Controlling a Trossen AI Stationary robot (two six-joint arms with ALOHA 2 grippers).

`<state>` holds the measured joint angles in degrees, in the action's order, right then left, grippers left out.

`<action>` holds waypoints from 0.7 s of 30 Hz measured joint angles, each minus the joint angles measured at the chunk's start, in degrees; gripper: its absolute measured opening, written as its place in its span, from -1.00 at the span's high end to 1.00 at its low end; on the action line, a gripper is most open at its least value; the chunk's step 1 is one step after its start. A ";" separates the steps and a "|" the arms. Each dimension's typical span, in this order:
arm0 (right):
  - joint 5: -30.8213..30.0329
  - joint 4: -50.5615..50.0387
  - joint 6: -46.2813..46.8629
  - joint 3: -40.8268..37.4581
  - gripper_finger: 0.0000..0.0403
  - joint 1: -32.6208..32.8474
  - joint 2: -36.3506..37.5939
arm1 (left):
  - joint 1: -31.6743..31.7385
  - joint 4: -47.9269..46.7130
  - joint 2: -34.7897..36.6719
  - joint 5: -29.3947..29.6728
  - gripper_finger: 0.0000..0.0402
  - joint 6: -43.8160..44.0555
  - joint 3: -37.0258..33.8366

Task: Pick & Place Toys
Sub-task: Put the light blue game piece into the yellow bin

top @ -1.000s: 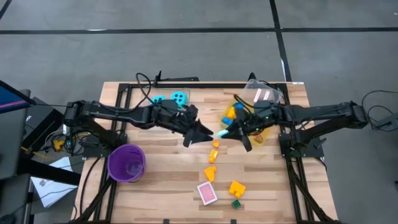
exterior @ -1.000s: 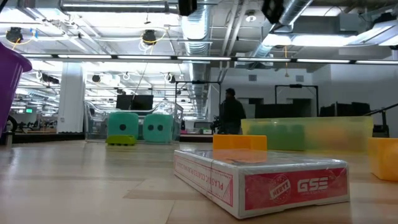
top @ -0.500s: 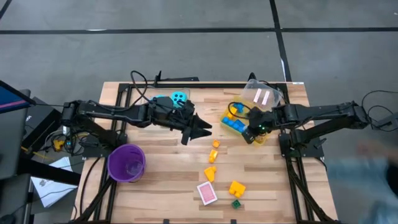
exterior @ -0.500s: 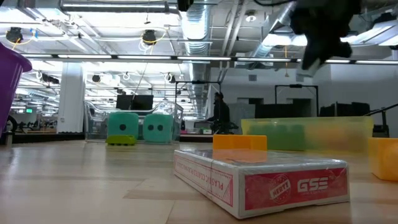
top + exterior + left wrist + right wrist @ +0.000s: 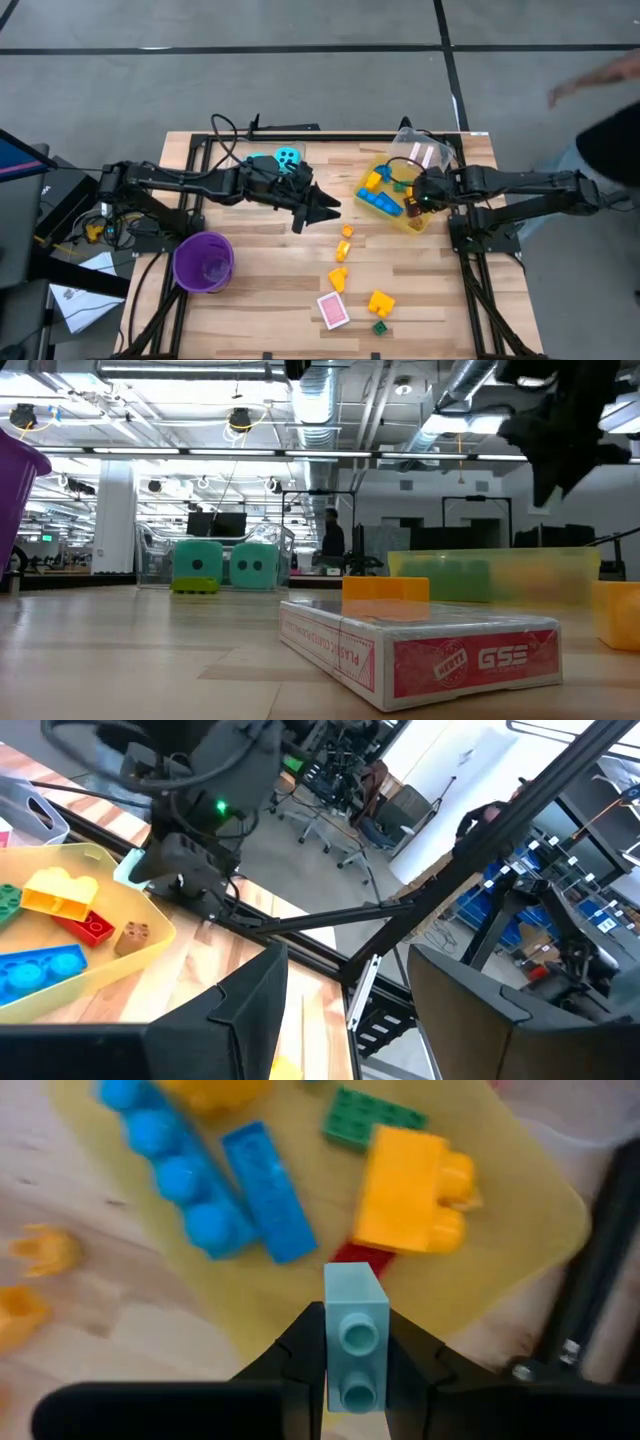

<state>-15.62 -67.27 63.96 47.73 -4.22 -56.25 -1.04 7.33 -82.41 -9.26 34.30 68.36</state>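
Note:
My right gripper (image 5: 418,203) hangs over the yellow bin (image 5: 432,222), shut on a pale cyan brick (image 5: 355,1295). Blue, yellow, green and red bricks lie in the bin. My left gripper (image 5: 328,211) stands open over mid-table with nothing between its fingers, pointing level at the bin. Loose orange and yellow bricks (image 5: 343,250) and a green brick (image 5: 380,327) rest on the wood. A pink card pack (image 5: 333,311) lies flat near the front edge. Two cyan dice (image 5: 287,156) sit at the far side, behind the left arm. My right gripper pinches the pale cyan brick by its two long sides (image 5: 332,1342) between its two fingers (image 5: 408,1352). The fingers come slanting down from above. The brick's two studs face the wrist camera. It hangs clear above the bin's floor.
A purple cup (image 5: 204,262) stands near the front left. A clear container (image 5: 420,152) with pink cards sits behind the bin at the far right. A person's arm shows beyond the table's far right corner. Bare wood lies between the cup and the loose bricks.
My right gripper has drawn away from my left gripper at mid-table, toward the right edge, and come over the yellow bin. It has sunk, tipped to point down and rolled, carrying the pale cyan brick. My left gripper has stayed in place.

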 joint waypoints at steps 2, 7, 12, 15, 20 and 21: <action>0.48 -0.20 0.02 -1.76 0.71 -1.39 1.10 | 0.00 0.00 0.00 0.00 -0.02 0.00 0.00; 0.68 -0.09 0.49 -5.59 0.71 -4.17 3.74 | 0.00 0.00 -0.02 0.00 -0.02 0.00 0.00; -1.92 0.01 3.05 -8.78 0.71 -8.14 6.41 | 0.00 -0.02 -0.02 0.00 -0.02 0.00 0.00; -2.41 0.28 3.43 -10.22 0.71 -10.90 7.92 | 0.00 -0.02 -0.04 0.00 -0.02 0.00 0.00; -2.38 1.63 3.15 -13.24 0.71 -14.20 9.25 | 0.00 -0.02 -0.04 0.87 -0.02 0.00 0.00; -2.38 2.05 3.15 -13.72 0.71 -14.74 9.27 | 0.00 -0.04 -0.04 1.39 -0.02 0.02 0.00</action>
<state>-18.00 -65.21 67.11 34.01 -18.96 -46.98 -1.04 7.29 -82.46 -7.87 34.32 68.36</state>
